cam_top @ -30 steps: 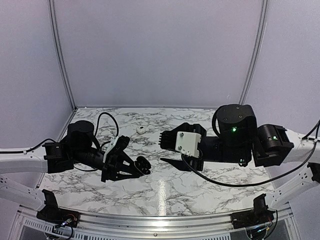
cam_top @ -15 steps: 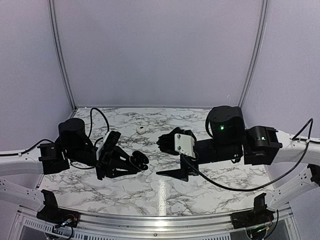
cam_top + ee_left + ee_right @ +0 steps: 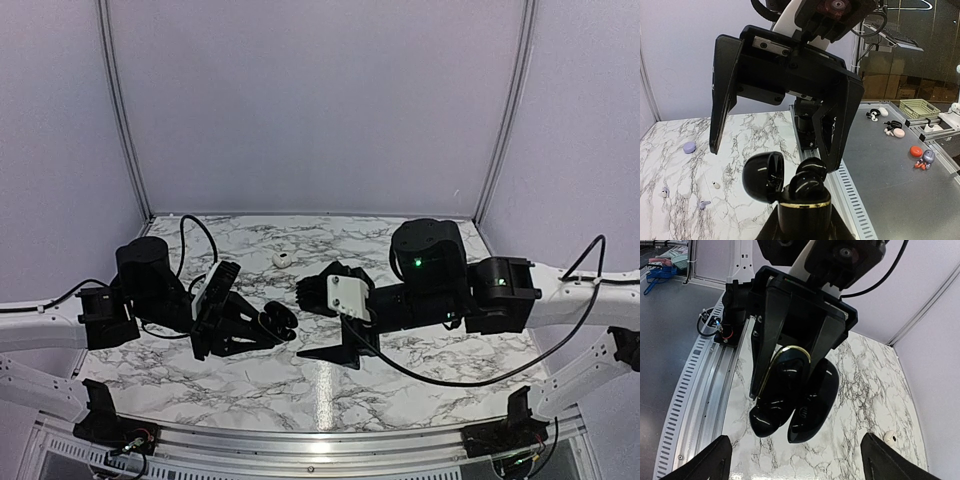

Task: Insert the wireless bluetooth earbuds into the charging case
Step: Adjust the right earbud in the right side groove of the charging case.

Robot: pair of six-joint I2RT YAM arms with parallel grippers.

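Observation:
My left gripper (image 3: 262, 330) is shut on a black charging case (image 3: 805, 210) with a gold rim, holding it off the table. The case's lid (image 3: 762, 175) stands swung open. Two glossy black earbuds (image 3: 809, 181) sit in the case's mouth and stick out above the rim. My right gripper (image 3: 308, 320) faces the case from the right, open wide, its fingers (image 3: 722, 95) spread on either side just short of it, with nothing between them. In the right wrist view the case (image 3: 790, 372) and lid (image 3: 815, 395) hang straight ahead.
A white earbud (image 3: 282, 259) lies on the marble table (image 3: 420, 350) behind the grippers. Beyond the right gripper, a pale lilac rounded piece (image 3: 689, 147) and several tiny buds (image 3: 716, 185) lie on the marble. The table's metal rail (image 3: 700, 390) runs along the near edge.
My right arm has swung left toward the held case and its jaws have spread wider. My left gripper rose a little early on, still shut on the case.

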